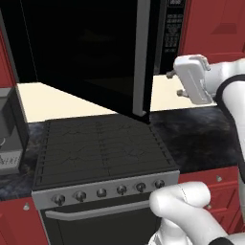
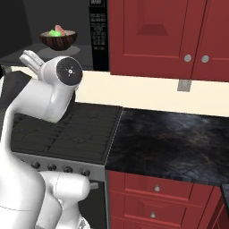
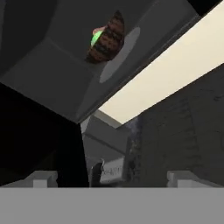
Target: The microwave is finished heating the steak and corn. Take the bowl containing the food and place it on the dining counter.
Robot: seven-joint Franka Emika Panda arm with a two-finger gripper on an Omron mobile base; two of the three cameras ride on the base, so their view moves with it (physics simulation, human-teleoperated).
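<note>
Right base view: nearest, the white arm bends up over the stove (image 2: 58,129), wrist level with the open microwave (image 2: 58,27), hand rolled sideways. The gripper (image 3: 111,177) looks released, tips well apart, holding nothing. Beyond, the bowl (image 2: 58,40) with corn (image 2: 55,32) and steak (image 2: 66,32) sits inside. Judged step: the approach; next, reach in and grip the rim.

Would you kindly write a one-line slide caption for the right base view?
Microwave door open, the bowl of corn and steak waits inside, above the stove.
</note>
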